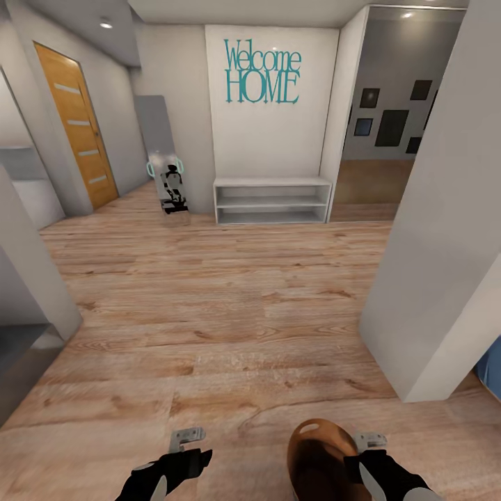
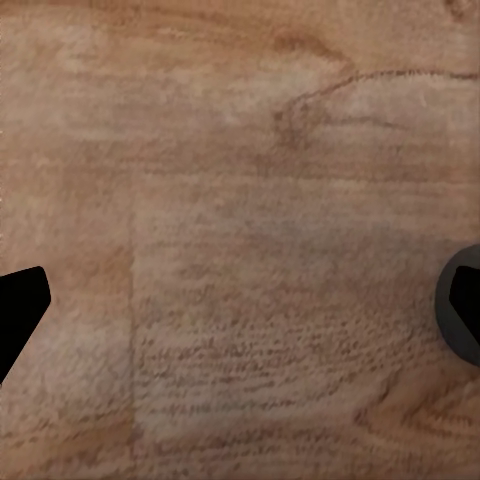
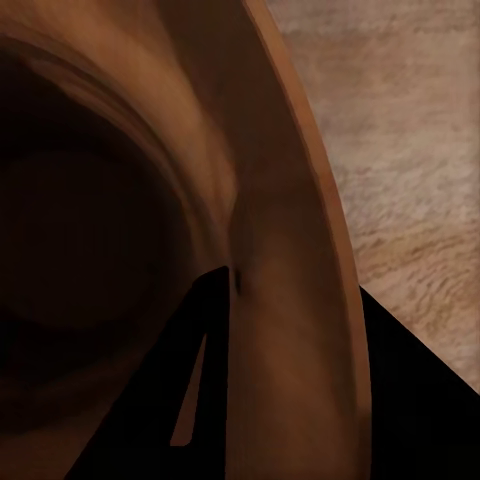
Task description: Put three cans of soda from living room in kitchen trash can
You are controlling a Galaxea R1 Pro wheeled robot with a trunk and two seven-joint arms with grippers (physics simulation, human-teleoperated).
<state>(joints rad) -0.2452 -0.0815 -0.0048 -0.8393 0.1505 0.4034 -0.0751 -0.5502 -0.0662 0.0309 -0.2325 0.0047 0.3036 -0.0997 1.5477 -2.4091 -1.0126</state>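
Wood floor [image 1: 229, 313] runs under us. Our right gripper [image 1: 372, 452] clamps the bin [image 1: 320, 459] by its rim; the left gripper [image 1: 184, 449] hangs open, empty. We should carry it level past the shelf [image 1: 273, 200].

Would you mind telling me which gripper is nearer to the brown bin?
Right. The right gripper grips the bin by its rim; the left gripper hangs apart beside it, open and empty.
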